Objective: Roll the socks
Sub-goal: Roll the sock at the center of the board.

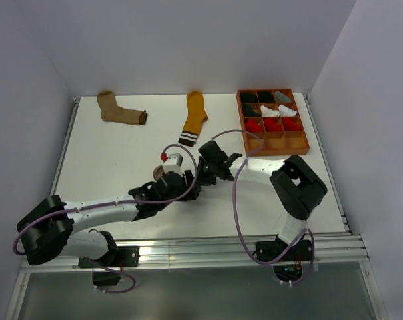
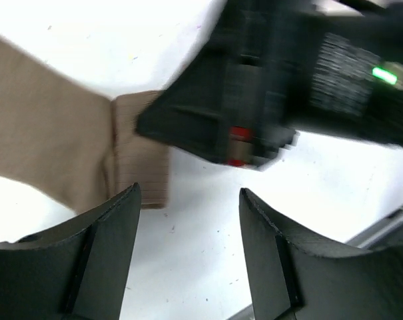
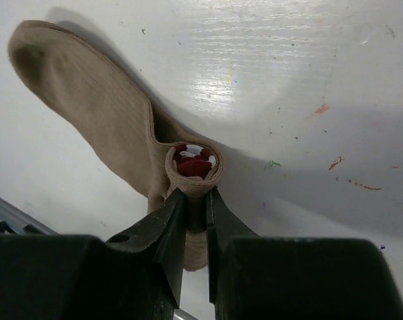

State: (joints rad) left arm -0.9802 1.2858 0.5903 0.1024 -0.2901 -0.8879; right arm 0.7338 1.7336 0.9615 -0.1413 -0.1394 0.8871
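Light-brown sock [image 3: 88, 120] partly rolled; tan sock [image 1: 118, 111] and mustard sock [image 1: 195, 116] lie flat behind.

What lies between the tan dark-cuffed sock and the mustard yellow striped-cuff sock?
Only bare white table between the tan sock and mustard sock, per the top view.

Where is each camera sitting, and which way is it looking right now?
Top external: above and behind the robot, looking down on the table; the left arm and right arm show.
Left wrist: on the left arm, looking down past its open left claw at the light brown sock.
Right wrist: looking down past the right claw, shut on that sock's roll.
Shared: both wrist views show the same sock.
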